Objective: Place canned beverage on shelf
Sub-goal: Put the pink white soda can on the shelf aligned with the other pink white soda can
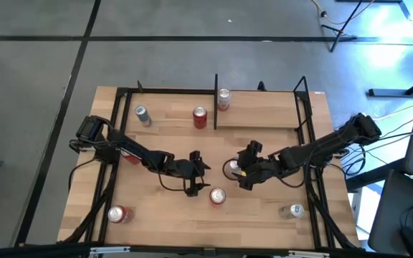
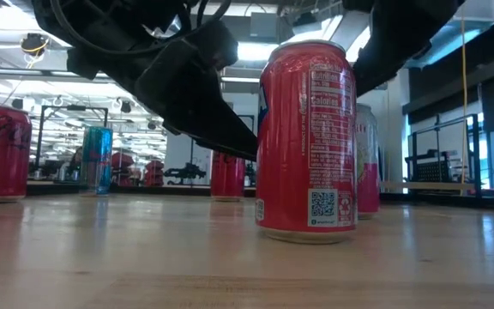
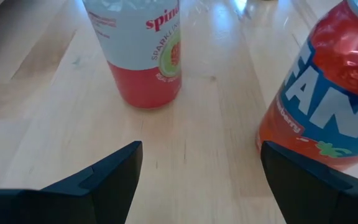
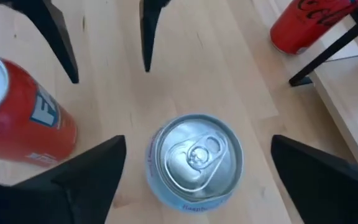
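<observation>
A white-and-pink can (image 4: 194,163) with a silver top stands upright on the table at mid-table; it also shows in the left wrist view (image 3: 145,53). My right gripper (image 4: 197,148) is open above it, one finger on each side, with gaps showing. A red can (image 1: 217,196) with blue-and-white lettering stands just nearer; it fills the low view (image 2: 307,142). My left gripper (image 3: 201,152) is open and empty, left of both cans, pointing toward them. The shelf (image 1: 171,132) lies at the far side, with a black divider plate (image 1: 216,100).
In the shelf stands a pale pink can; a blue-silver can (image 1: 143,115) and a red can (image 1: 199,117) stand on the table left of it. A red cola can (image 1: 119,213) stands near left, a silver can (image 1: 293,210) near right. Black frame posts (image 1: 307,107) edge the table.
</observation>
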`<action>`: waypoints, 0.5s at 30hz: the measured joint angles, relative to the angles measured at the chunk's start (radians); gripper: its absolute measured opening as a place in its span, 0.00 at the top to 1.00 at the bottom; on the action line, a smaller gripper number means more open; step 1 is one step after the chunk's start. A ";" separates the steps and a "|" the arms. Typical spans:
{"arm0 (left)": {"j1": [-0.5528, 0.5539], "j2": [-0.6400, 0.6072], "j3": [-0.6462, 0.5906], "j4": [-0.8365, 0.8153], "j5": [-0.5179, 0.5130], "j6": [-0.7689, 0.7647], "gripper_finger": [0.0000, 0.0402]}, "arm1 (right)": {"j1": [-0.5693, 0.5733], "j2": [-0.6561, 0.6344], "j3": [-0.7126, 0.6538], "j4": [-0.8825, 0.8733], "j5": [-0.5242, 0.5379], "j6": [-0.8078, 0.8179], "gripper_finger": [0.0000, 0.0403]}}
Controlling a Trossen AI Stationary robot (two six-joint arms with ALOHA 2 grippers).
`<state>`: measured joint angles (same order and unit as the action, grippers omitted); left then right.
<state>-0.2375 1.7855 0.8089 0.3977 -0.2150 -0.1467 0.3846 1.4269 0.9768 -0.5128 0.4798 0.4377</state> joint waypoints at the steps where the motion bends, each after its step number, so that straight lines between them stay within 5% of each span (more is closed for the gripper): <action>1: 0.001 0.000 0.000 0.000 0.000 0.000 0.22 | -0.005 0.000 -0.011 0.006 0.005 0.000 0.02; 15: 0.000 0.000 0.000 0.000 0.000 0.000 0.22 | -0.066 0.000 -0.162 0.205 -0.077 0.002 0.15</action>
<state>-0.2371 1.7855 0.8089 0.3981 -0.2154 -0.1467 0.3187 1.4265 0.8149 -0.3083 0.4024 0.4398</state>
